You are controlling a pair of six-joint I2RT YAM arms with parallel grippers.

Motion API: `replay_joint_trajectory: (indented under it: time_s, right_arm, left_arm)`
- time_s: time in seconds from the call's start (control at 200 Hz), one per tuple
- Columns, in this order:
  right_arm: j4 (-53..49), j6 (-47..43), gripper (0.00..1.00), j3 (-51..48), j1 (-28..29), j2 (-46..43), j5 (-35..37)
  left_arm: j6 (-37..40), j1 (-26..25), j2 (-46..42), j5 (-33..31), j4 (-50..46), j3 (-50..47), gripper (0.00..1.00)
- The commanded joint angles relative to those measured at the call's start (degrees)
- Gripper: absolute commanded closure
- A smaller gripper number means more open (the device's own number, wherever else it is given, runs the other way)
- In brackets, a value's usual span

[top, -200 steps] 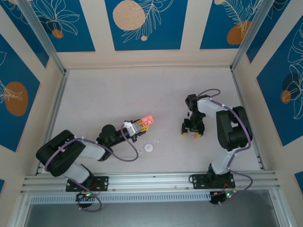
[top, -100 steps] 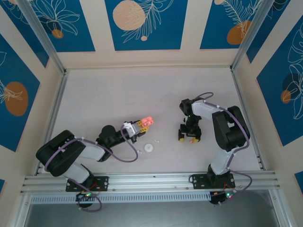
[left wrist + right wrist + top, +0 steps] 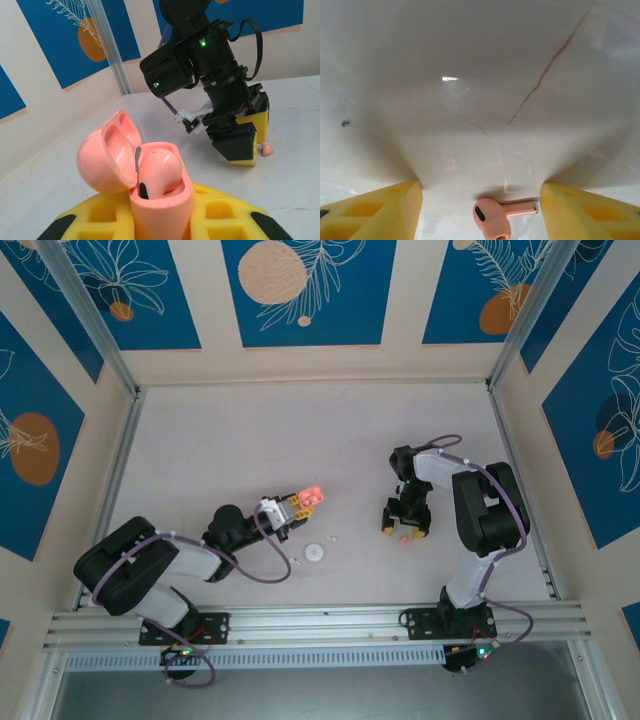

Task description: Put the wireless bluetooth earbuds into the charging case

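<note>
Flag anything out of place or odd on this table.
One pink earbud lies loose on the table, between the fingers of the open right gripper, instead of in the open pink case, which holds one. A thin reddish line also marks the table surface, like a scratch or crack.

The left claw (image 3: pixel 161 222) is gripping a glossy salmon-pink plastic charging case (image 3: pixel 162 202) between its yellow pads, with the lid hanging open to the left. A salmon-pink earbud (image 3: pixel 160 170) is sitting inside. Beyond, the black right claw (image 3: pixel 244 147) is pointing down at the white surface (image 3: pixel 295 195), and a second pink earbud (image 3: pixel 266 148) is lying just beside its yellow fingertip.
</note>
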Motion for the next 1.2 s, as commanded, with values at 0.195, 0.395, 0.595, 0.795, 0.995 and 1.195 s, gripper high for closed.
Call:
replay_joint_trajectory:
  time_s: [0.195,0.395,0.595,0.795,0.995,1.195]
  right_arm:
    - [-2.34,2.51,0.37,-4.27,3.3,-1.26,-4.21]
    - [-2.65,3.98,0.4,-6.16,4.5,-3.61,-4.79]
    - [-2.05,5.06,0.46,-7.28,6.38,-4.89,-6.66]
    - [-3.27,5.52,0.49,-6.71,7.08,-7.46,-6.05]
    - [-7.39,4.85,0.49,-3.28,5.22,-11.01,-1.38]
    - [-5.5,2.77,0.54,-2.7,2.09,-10.15,-1.29]
  left_arm:
    - [0.4,-0.58,-0.38,0.49,1.24,0.37,0.85]
    - [0.1,-0.62,-0.29,0.68,1.39,0.38,0.85]
    - [-0.14,-0.63,-0.35,0.87,1.5,0.46,0.85]
    - [-0.22,-0.62,-0.51,0.96,1.56,0.37,0.84]
    - [-0.24,-0.71,-0.8,0.79,1.54,0.14,0.85]
    - [0.06,-0.71,-1.4,0.43,1.2,-0.07,0.85]
